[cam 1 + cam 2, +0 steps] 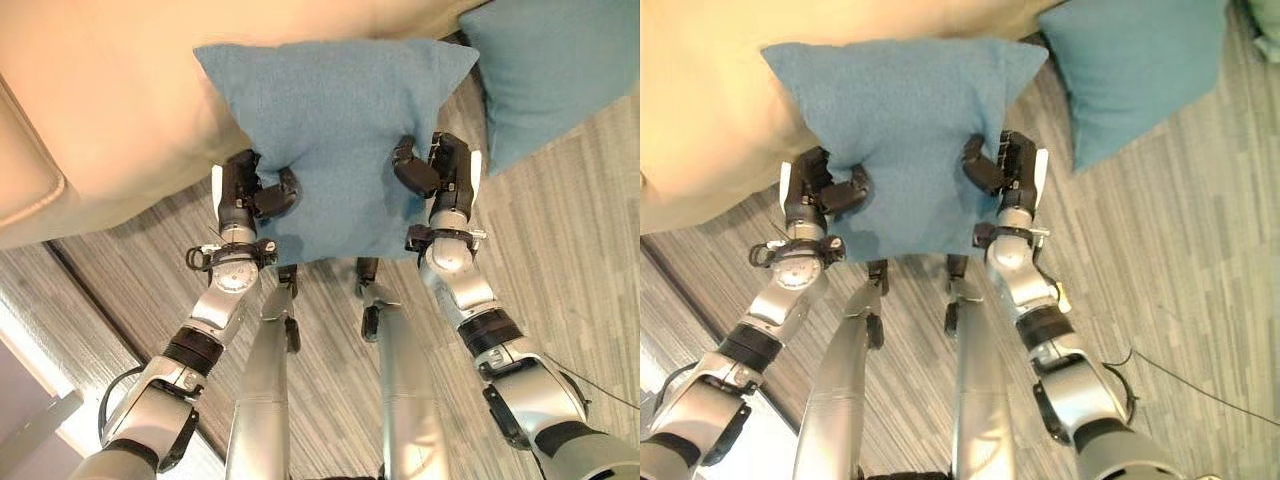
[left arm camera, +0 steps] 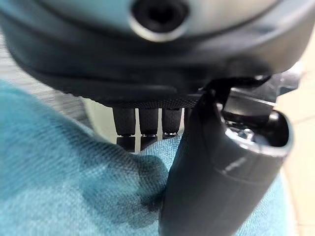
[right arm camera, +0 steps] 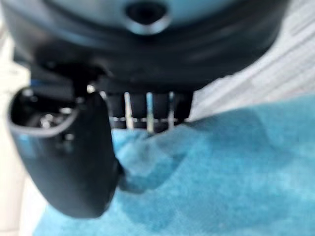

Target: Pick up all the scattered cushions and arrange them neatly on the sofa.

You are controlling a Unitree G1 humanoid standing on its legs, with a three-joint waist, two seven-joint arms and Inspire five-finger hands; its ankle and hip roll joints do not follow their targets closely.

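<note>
Grey striped carpet floor (image 1: 560, 250), beige upholstered sofa (image 1: 110, 110); square teal fabric cushion (image 1: 330, 130) held up at the sofa edge, left hand (image 1: 250, 190) and right hand (image 1: 435, 170) both pinching its sides; soft, light, best gripped at side edges; second teal cushion (image 1: 550, 70) on floor beside

The two head views look steeply down from a little apart, sharing the teal cushion (image 1: 335, 140) at upper centre, the beige sofa (image 1: 100, 110) at upper left, a second cushion (image 1: 1135, 70) at upper right and the striped floor (image 1: 560, 250). Each wrist view looks along its own hand from very close, with the dark fingers (image 2: 140, 123) against teal cloth.
</note>
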